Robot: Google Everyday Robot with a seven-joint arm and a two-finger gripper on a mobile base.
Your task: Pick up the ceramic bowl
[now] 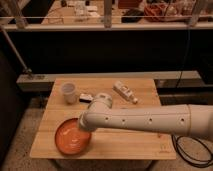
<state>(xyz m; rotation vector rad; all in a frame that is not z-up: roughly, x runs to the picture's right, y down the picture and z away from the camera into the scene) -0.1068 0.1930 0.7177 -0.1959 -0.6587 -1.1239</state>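
I am watching the arm [150,120] reaching in from the right side of the view, stretching leftward across the wooden table [145,87] toward the ceramic bowl [71,139]. The ceramic bowl is sitting flat near the table's front-left corner, open side up, its rim close to the front edge.

The gripper [80,125] is sitting at the far left end of the arm, right at the ceramic bowl's back-right rim. The wrist housing is covering it from this camera, so I cannot tell how it is set or whether it has any hold on the rim, and I cannot tell whether it is touching the ceramic bowl or only hanging just over it.

What I am weighing for the next move: the ceramic bowl lies to the left of the gripper and toward the table's front edge, with most of its body spreading away from the arm. Being round, it offers no long axis to line up with, so I am judging that the near rim is the only grasp line.

Behind the ceramic bowl, toward the table's back, a small translucent cup [68,93] is standing upright, with a small dark item [85,97] just beside it. A pale bottle [125,92] is lying well apart, back and to the right of the ceramic bowl.
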